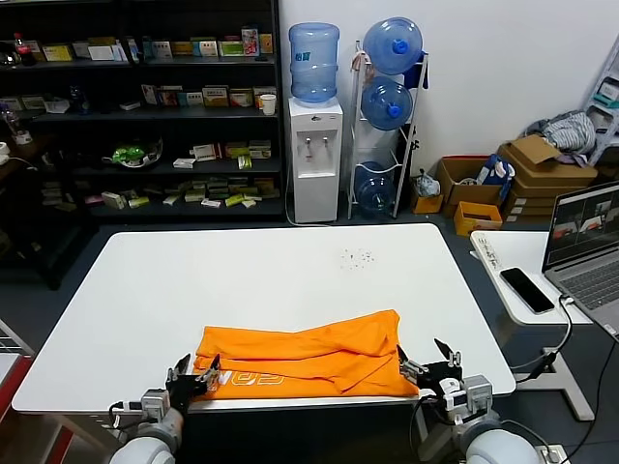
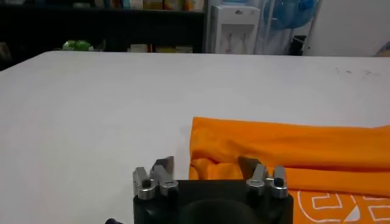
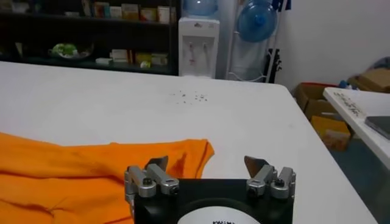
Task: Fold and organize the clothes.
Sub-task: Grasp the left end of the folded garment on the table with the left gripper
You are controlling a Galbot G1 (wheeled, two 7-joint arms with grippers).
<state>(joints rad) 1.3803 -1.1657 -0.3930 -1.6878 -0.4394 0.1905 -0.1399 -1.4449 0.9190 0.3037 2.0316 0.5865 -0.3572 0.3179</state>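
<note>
Head view shows us the orange T-shirt point(image 1: 305, 362) lying partly folded into a long band at the near edge of the white table point(image 1: 261, 280), right in front of us. Its long axis runs side to side, parallel to that near edge. Pale lettering shows on the strip nearest us, toward our left end. The far layer is rumpled, and the right end rises a little farther from us than the left.

Our left gripper point(image 1: 196, 374) sits at the shirt's left end, its fingers spread open and holding nothing, with the cloth corner just ahead of and between them in the left wrist view point(image 2: 207, 173). Our right gripper point(image 1: 432, 365) sits at the right end, also open and empty, the shirt's edge lying ahead and toward our left of it point(image 3: 207, 173). Each arm is nearest its own end, so we judge a two-handed pinch of both near corners is next.

Beyond the table stand a water dispenser point(image 1: 315, 155) and dark shelves point(image 1: 145, 106); a laptop point(image 1: 585, 246) sits on a side table to our right
</note>
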